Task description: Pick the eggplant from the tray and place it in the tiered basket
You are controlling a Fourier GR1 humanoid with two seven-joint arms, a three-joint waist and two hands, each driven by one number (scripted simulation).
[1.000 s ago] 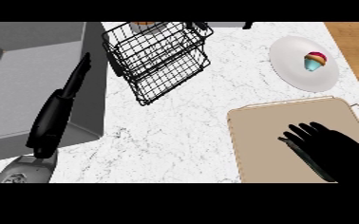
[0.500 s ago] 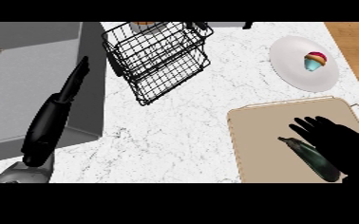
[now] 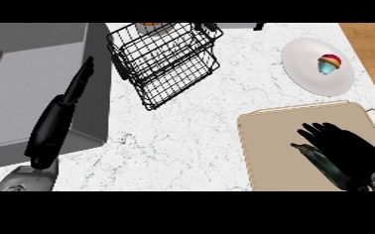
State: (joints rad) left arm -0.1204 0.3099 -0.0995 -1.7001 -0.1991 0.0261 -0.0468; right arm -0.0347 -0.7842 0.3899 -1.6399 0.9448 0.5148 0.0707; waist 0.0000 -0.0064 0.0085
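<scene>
- Since the last earlier frame the right hand (image 3: 343, 146) has moved down over the eggplant, so less of the eggplant (image 3: 326, 165) now shows, where a moment ago it lay largely clear below the hand.
- Lowest in the frame, at the lower right, the eggplant is a long dark green-black body lying slantwise, its stem end pointing to the upper left and its far end running down to the frame's lower right edge.
- Right hand: black, over the tray's right part, fingers stretched out and open beside and above the eggplant, fingertips pointing to the upper left.
- Beneath them lies the tray (image 3: 275, 148), a tan board with rounded corners, on the white speckled counter (image 3: 190, 144).
- At the lower left the left hand (image 3: 58, 119) shows as a long black shape rising from a grey forearm, its fingers straight and together, pointing up the frame over the grey sink (image 3: 44, 79); it holds nothing.
- Farther up, at centre top, stands the tiered basket (image 3: 164, 62) of black wire, on the counter just right of the sink.
- At the upper right a white plate (image 3: 307, 72) carries a small cupcake (image 3: 329, 63) with a blue base and a red and yellow top.
</scene>
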